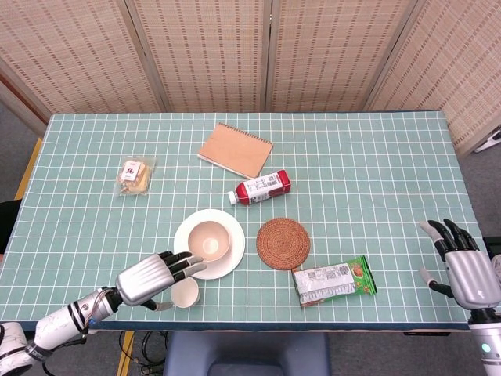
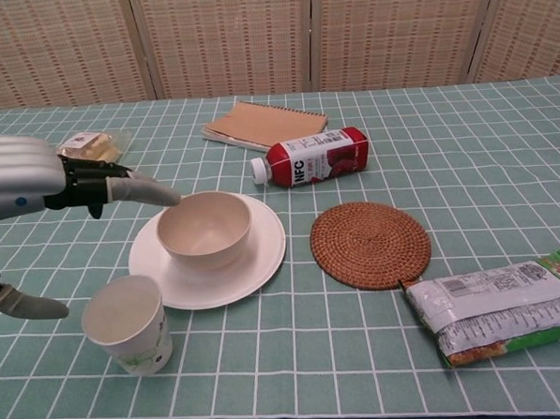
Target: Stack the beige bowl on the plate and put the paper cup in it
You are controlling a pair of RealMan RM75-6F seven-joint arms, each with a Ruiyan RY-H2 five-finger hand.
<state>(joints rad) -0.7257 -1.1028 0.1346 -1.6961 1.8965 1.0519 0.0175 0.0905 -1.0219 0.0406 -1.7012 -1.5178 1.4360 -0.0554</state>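
The beige bowl (image 1: 208, 240) (image 2: 204, 228) sits upright on the white plate (image 1: 233, 254) (image 2: 263, 253), left of centre near the table's front. A white paper cup (image 1: 186, 293) (image 2: 128, 323) stands upright on the cloth just in front of the plate's left side. My left hand (image 1: 149, 279) (image 2: 34, 180) hovers beside the cup, on its left, fingers spread and pointing toward the plate, holding nothing. My right hand (image 1: 462, 262) stays at the table's right front edge, fingers apart and empty; the chest view does not show it.
A round woven coaster (image 1: 283, 243) (image 2: 370, 243) lies right of the plate, a snack packet (image 1: 334, 280) (image 2: 497, 309) in front of it. A red bottle (image 1: 260, 188) (image 2: 311, 157) lies on its side behind, beside a brown notebook (image 1: 235, 150) (image 2: 264, 123). A wrapped bun (image 1: 134, 175) (image 2: 90, 142) is far left.
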